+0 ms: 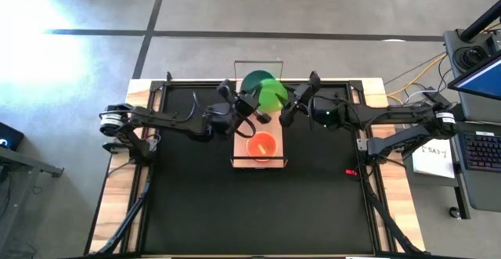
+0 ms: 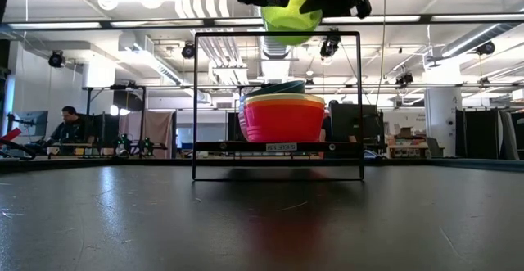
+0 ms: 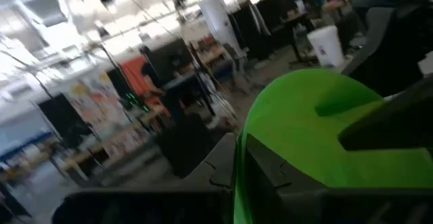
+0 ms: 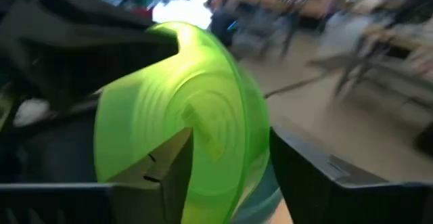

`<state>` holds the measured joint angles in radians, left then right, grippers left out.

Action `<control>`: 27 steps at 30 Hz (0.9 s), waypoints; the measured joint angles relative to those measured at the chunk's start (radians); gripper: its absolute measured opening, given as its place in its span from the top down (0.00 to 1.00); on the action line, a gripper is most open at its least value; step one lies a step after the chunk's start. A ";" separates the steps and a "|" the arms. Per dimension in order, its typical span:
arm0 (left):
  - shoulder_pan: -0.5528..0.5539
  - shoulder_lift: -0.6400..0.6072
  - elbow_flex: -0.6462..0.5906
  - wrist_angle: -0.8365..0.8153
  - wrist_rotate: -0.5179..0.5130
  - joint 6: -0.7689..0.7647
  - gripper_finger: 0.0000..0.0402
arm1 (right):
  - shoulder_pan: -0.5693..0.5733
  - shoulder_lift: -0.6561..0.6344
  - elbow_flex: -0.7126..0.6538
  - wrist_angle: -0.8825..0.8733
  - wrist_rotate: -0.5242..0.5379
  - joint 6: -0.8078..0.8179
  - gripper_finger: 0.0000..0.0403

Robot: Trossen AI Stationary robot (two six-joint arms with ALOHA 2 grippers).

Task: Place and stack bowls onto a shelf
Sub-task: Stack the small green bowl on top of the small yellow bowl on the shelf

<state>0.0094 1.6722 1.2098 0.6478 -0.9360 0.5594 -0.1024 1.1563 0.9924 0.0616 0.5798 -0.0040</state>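
Note:
A yellow-green bowl [image 1: 272, 95] [image 2: 291, 17] is held tipped on edge in the air above the far half of the light-wood shelf [image 1: 236, 154] [image 2: 246, 146]. My left gripper [image 1: 252, 102] meets it from the left and my right gripper [image 1: 288, 110] from the right, only the left shut on it. On the shelf board's near end sits an orange-red bowl [image 1: 261, 145]. A teal bowl [image 1: 250, 79] shows at the far end, partly hidden by the held bowl. In the low view these read as one pile of bowls [image 2: 282, 117]. My left gripper pinches the yellow-green bowl's rim [image 3: 238, 158], one finger [image 3: 284, 183] inside the hollow and one outside, coming level from the table's left. The bowl is lifted clear and tilted. My right gripper stands open around the opposite rim [image 4: 260, 139], with one finger [image 4: 169, 173] toward the ringed underside and the other toward the inner side, coming from the table's right.
The shelf's thin black wire frame [image 2: 196, 99] rises at its ends, below the held bowl. Black mat [image 1: 188, 196] spreads around the shelf. A small red item [image 1: 351, 172] lies near the mat's right edge. A desk with a laptop [image 1: 477, 126] stands to the right.

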 joint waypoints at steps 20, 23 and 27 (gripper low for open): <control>-0.133 -0.001 0.000 -0.392 -0.099 -0.371 1.00 | -0.007 -0.158 0.002 -0.508 -0.465 0.332 0.49; -0.132 -0.001 0.000 -0.488 -0.095 -0.460 1.00 | -0.007 -0.175 0.002 -0.554 -0.524 0.353 0.49; -0.131 -0.001 0.000 -0.568 0.045 -0.565 1.00 | -0.006 -0.181 0.002 -0.598 -0.593 0.353 0.49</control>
<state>-0.1221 1.6711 1.2095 0.0799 -0.8906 -0.0059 -0.1082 0.9757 0.9939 -0.5366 -0.0128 0.3492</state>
